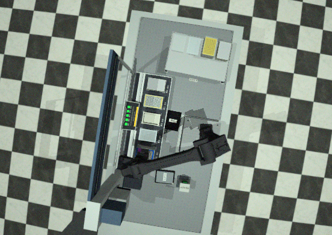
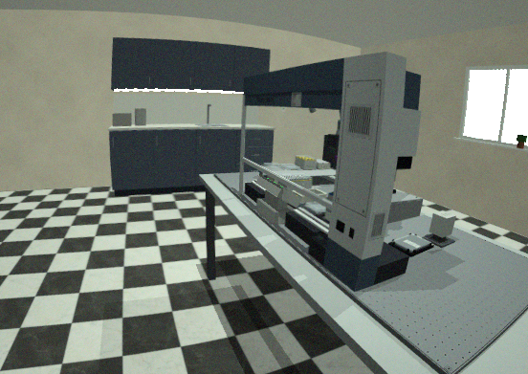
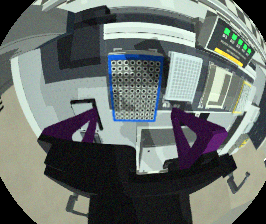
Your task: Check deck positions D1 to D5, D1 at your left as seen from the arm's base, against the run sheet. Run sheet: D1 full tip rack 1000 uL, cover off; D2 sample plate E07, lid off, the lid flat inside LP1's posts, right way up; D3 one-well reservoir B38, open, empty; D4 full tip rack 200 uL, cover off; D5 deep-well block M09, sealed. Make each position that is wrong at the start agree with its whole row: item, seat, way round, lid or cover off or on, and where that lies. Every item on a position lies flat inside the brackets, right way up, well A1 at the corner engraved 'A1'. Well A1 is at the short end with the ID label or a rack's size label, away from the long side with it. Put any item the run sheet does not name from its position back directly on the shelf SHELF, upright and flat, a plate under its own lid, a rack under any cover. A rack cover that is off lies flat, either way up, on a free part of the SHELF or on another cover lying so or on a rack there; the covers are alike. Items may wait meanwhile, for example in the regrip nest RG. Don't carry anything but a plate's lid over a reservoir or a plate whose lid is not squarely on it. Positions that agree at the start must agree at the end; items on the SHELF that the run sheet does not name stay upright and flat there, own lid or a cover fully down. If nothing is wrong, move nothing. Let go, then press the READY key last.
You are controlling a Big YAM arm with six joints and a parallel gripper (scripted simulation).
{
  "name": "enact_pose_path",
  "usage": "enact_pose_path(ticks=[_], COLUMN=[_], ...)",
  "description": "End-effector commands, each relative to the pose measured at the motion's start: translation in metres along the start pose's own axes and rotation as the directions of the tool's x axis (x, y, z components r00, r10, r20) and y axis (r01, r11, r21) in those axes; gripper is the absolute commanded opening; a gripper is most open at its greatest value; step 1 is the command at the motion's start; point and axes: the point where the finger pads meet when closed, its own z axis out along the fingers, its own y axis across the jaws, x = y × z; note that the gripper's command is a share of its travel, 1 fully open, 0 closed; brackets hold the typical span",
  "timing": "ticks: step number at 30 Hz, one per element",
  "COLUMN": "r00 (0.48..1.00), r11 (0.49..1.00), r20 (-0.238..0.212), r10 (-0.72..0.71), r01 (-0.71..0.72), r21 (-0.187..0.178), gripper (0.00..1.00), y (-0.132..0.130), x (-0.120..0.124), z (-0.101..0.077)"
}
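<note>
My gripper (image 1: 145, 153) is open and empty, its purple fingers hovering over the near end of the blue-framed tip rack (image 3: 136, 87). That rack has its cover off and sits at the bottom end of the deck row, partly hidden under my arm. Up the row stand a white plate (image 1: 148, 134), a pale one-well reservoir (image 1: 151, 118), a yellow-framed tip rack (image 1: 153, 101) and a grey block (image 1: 156, 84). In the wrist view the plate (image 3: 184, 76) and the reservoir (image 3: 218, 86) lie to the right of the blue rack. In the side view the machine's column hides my gripper.
The shelf (image 1: 196, 61) at the back holds two pale flat items (image 1: 178, 42) (image 1: 224, 50), a white plate (image 1: 193, 45) and a yellow rack (image 1: 210, 46). A black nest (image 1: 174, 118), a dark tablet (image 1: 165, 177) and a key block (image 1: 184, 184) stand on the bench. A green-lit panel (image 1: 129, 115) borders the deck.
</note>
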Motion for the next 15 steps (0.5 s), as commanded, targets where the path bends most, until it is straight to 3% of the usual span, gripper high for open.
enact_pose_path(ticks=[1, 15], r00=[0.999, 0.999], r11=[1.000, 1.000], r20=[0.039, 0.039], r10=[0.023, 0.023], r01=[-0.022, -0.022], r21=[-0.021, -0.021], gripper=[1.00, 1.00], y=[0.0044, 0.0044], x=[-0.0135, -0.0135], z=[-0.0175, -0.0175])
